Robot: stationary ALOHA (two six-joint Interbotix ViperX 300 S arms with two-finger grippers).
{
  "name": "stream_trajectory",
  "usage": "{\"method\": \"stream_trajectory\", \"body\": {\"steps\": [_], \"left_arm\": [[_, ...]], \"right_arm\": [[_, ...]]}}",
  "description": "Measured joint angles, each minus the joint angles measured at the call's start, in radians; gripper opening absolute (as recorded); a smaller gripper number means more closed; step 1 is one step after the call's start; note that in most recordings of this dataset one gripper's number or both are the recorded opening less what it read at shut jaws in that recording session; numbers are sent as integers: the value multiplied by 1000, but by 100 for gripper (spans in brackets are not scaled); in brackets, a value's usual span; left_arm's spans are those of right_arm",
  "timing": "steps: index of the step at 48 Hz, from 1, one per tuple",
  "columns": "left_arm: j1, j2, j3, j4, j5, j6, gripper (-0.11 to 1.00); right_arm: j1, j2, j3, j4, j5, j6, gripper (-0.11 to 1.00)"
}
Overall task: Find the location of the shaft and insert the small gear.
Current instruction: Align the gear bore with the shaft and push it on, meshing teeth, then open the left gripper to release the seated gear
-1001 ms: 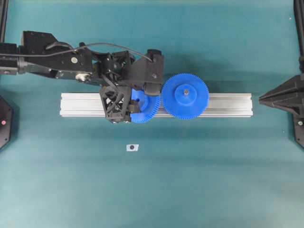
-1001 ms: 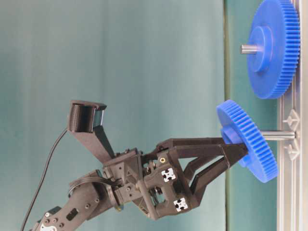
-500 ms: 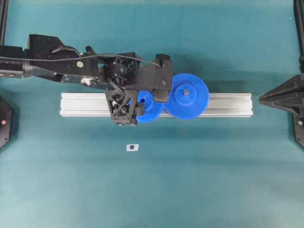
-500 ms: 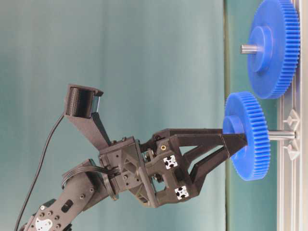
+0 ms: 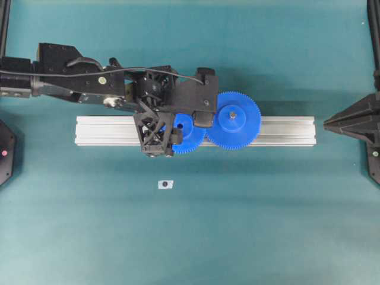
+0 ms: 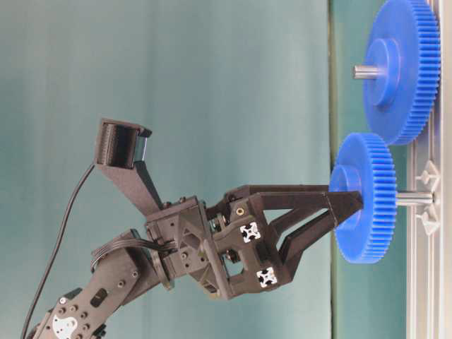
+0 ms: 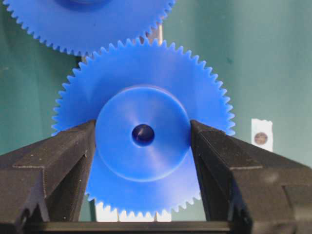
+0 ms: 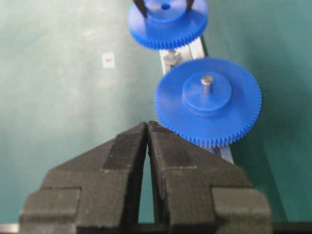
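The small gear is bright blue, and my left gripper is shut on its raised hub. In the table-level view the small gear sits square on the shaft, a thin grey pin rising from the rail. No pin tip shows in its dark centre hole. Its teeth stand close to those of the larger blue gear. In the overhead view my left gripper is over the rail's middle. My right gripper is shut and empty, and lies at the right edge of the overhead view.
The aluminium rail lies across the table's middle. A small white sticker with a dark dot lies in front of it. The larger gear has a grey pin tip through its hub. Black arm bases stand at both side edges.
The small gear was tilted on the shaft. It now sits square and further down the pin, closer to the larger gear. My left gripper moved right with it. The right gripper has not moved.
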Motion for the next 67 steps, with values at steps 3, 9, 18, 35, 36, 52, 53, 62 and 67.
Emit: {"method": "stream_trajectory", "body": {"steps": [3,9,18,35,36,52,53,62,67], "left_arm": [[0,0,0,0,0,2,65],[0,0,0,0,0,-5,65],[0,0,0,0,-2,-5,72],[2,-21,-18,0,-5,-3,79],[3,-26,-21,0,-5,-3,79],[5,-153,-26,0,-20,3,74],[5,-158,-21,0,-23,3,72],[5,-173,34,0,-101,-5,35],[5,-175,54,0,-133,-5,13]], "right_arm": [[-2,0,0,0,0,-2,14],[-2,-5,0,0,0,0,14],[-2,-8,0,0,2,0,14],[-2,-6,0,0,2,20,14],[-2,-8,0,0,2,20,14],[-2,-8,0,2,2,21,14],[-2,-8,0,0,2,21,14],[-2,-8,0,2,2,23,14],[-2,-8,0,2,0,21,14]]}}
